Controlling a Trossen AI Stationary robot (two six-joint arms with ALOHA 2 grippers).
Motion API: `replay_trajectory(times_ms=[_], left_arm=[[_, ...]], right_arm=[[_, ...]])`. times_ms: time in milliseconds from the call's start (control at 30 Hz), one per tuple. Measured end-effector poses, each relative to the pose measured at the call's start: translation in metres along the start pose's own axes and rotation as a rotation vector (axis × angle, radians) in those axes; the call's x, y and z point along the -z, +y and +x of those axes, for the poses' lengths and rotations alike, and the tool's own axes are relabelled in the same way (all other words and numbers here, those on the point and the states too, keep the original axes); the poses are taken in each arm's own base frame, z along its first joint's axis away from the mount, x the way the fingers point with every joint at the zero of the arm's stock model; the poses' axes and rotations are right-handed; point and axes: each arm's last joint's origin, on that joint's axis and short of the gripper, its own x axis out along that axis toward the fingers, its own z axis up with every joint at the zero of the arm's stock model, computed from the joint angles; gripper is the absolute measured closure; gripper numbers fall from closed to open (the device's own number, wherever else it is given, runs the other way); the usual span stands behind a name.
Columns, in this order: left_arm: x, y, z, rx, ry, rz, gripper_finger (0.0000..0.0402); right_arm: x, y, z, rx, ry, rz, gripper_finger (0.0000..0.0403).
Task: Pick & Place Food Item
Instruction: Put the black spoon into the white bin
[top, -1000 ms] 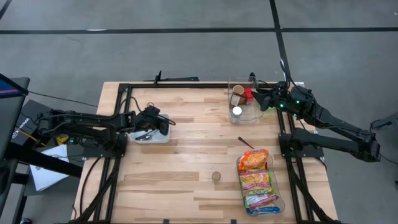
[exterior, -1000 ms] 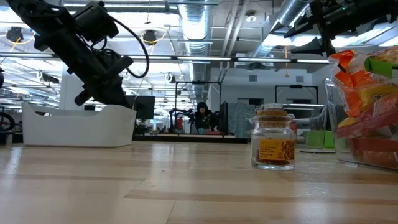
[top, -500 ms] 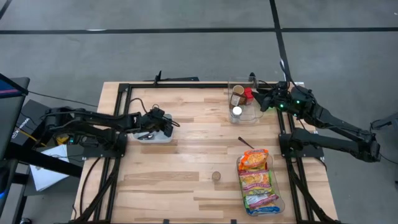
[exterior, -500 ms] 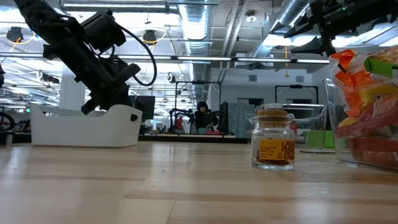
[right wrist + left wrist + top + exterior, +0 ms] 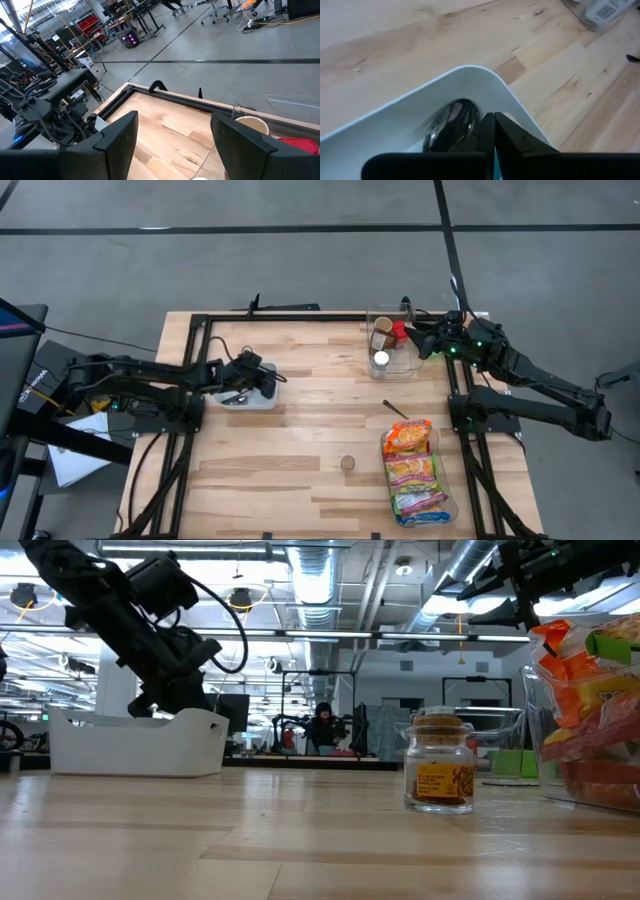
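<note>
**White bin nudged by the shut left gripper; no food item lifted yet**

The left gripper (image 5: 262, 383) is seen at the near corner of the white bin (image 5: 247, 396) on the table's left half, with its fingers pressed fully together and nothing clamped between them. In the left wrist view the fingertips are seen within the bin's rim (image 5: 470, 75), and a dark, glossy rounded object (image 5: 451, 127) is seen lying inside the bin; what it is cannot be told. Compared with a second ago, the arm has been pushed further over the bin and the bin has been shifted slightly toward the table's middle; in the last half second the wrist has been drawn back a little and the bin is seen sitting level in the low view (image 5: 135, 740).

The right gripper (image 5: 428, 340) is held just beside the clear container (image 5: 392, 350) at the far right of the table, fingers spread wide and empty, unmoved over the same second.

The food items are untouched: the noodle packets (image 5: 412, 470) lie stacked in a clear tray near the front right edge, a small spice jar (image 5: 440, 773) stands alone on the bare wood, and more jars stand in the clear container.

The shift suggests positioning of the bin rather than a pick; the task proper appears hardly begun.
</note>
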Motion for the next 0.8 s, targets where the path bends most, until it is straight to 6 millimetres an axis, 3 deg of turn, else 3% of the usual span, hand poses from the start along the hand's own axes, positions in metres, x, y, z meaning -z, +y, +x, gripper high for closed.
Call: replay_trajectory(times_ms=[233, 500, 800], left_arm=[[-0.009, -0.002, -0.016, 0.074, -0.054, 0.041, 0.0401], [-0.030, -0.007, -0.044, 0.219, -0.250, 0.014, 0.0397], [-0.060, -0.030, -0.070, 0.642, -0.515, -0.058, 0.0347]], right_arm=[[0.000, 0.000, 0.000, -0.001, 0.001, 0.008, 0.0159], [0.000, 0.000, 0.000, 0.000, 0.000, 0.008, 0.0159], [0.000, 0.004, 0.000, -0.116, 0.044, 0.017, 0.0159]])
